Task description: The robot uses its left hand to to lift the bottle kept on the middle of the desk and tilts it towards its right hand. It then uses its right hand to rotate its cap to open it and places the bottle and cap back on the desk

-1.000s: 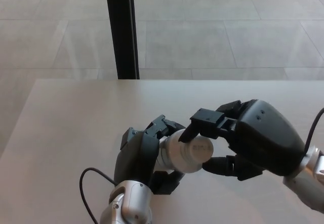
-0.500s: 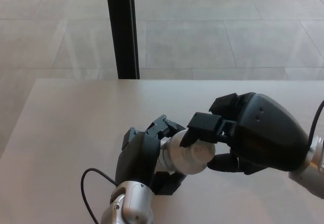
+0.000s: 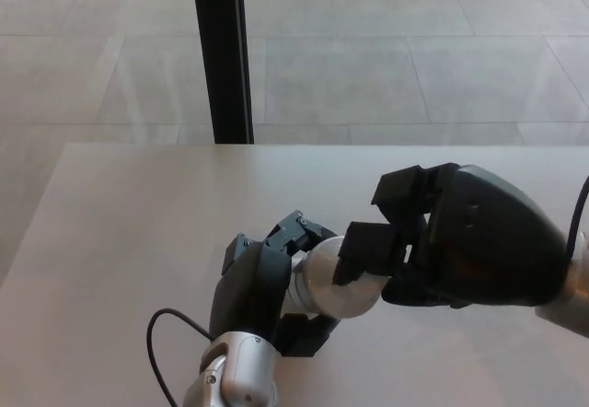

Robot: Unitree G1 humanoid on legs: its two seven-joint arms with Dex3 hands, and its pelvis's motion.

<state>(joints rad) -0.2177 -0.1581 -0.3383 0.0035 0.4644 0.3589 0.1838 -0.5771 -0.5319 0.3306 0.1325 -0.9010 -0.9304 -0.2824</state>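
Pale, smooth-topped bench (image 3: 129, 241) fills the lower view, with grey tiled floor (image 3: 386, 66) and a black upright post (image 3: 221, 52) beyond it.

Our right hand (image 3: 451, 241), black and bulky, reaches in from the right; its fingers (image 3: 368, 249) are clenched around the cap end of the small white plastic bottle (image 3: 327, 278). The cap itself is hidden under them.

Our left hand (image 3: 262, 287) is grasping the bottle body, holding it above the bench near the middle, tilted toward the right hand.

Step in hand, as we judge it: unscrewing. To do it well we keep the left grip firm so the body cannot spin, turn the right wrist about the bottle's own axis, and draw away only once the thread lets go.
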